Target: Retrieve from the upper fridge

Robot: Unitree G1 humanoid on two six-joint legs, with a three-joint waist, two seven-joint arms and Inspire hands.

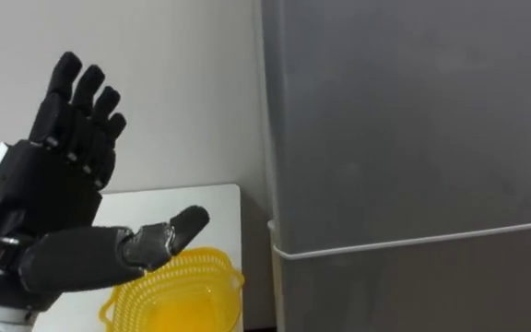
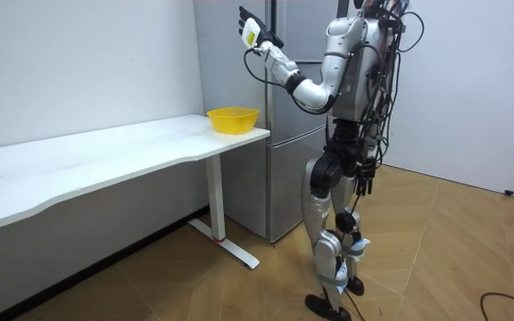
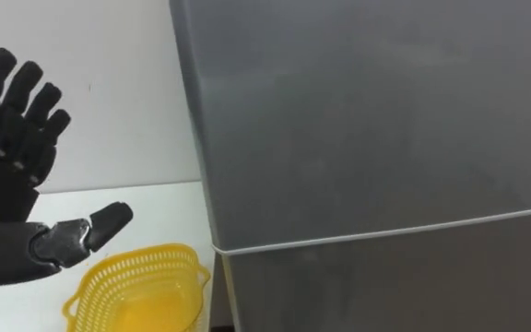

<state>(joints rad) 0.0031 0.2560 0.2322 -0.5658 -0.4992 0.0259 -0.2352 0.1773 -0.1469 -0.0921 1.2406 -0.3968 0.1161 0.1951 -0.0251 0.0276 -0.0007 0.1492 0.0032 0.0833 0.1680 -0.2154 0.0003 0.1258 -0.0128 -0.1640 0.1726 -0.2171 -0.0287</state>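
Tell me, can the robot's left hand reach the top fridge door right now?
Probably yes. The left hand is raised and open beside the left edge of the shut upper fridge door, with nothing between them. The yellow basket sits lower on the table, out of the way.

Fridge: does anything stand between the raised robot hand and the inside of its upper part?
Yes: the shut upper door blocks the inside. The open left robot hand is raised left of it, with nothing visible between them; the yellow basket sits lower.
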